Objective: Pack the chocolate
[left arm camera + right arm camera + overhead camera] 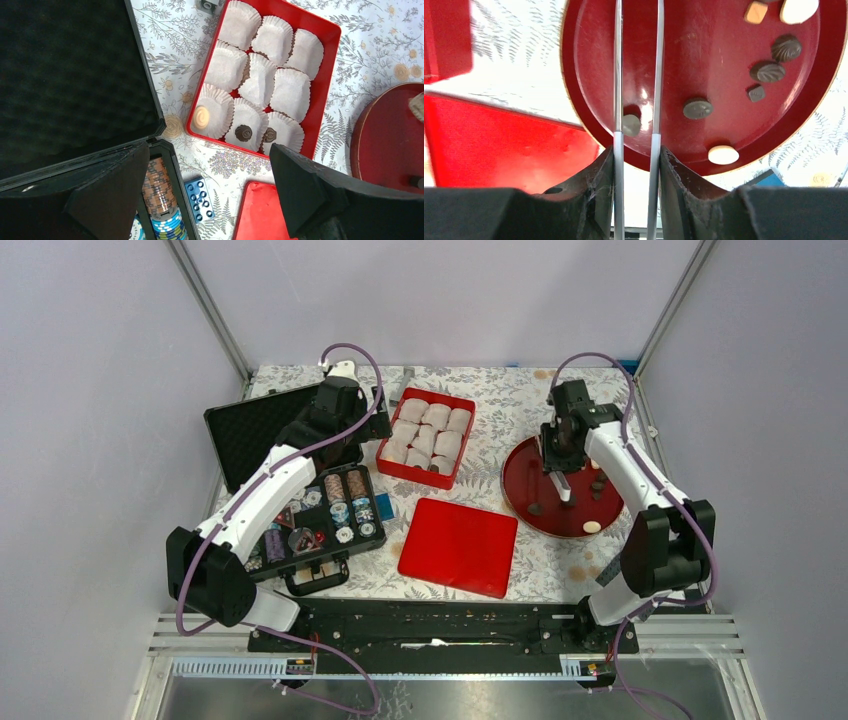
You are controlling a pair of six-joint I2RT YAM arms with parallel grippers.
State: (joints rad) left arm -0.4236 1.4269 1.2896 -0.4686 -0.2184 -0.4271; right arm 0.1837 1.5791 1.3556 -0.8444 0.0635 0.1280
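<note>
Several chocolate pieces lie on the round dark red plate (520,490), among them a grey-brown chocolate (630,125), a dark ridged one (786,47) and a pale one (723,154). My right gripper (636,150) (560,452) hovers over the plate, shut on metal tongs (618,75). The grey-brown piece shows between the two blades, whose tips run off the top of the right wrist view. The red box (327,75) holds white paper cups; three cups hold chocolate (244,132). My left gripper (207,150) (372,425) hangs open beside the box, holding nothing.
An open black case (325,565) with striped chips (155,192) sits left, its foam lid (65,75) laid back. A flat red lid (458,545) lies in the middle front. A blue brick (200,199) lies between case and lid, a grey brick (206,4) behind the box.
</note>
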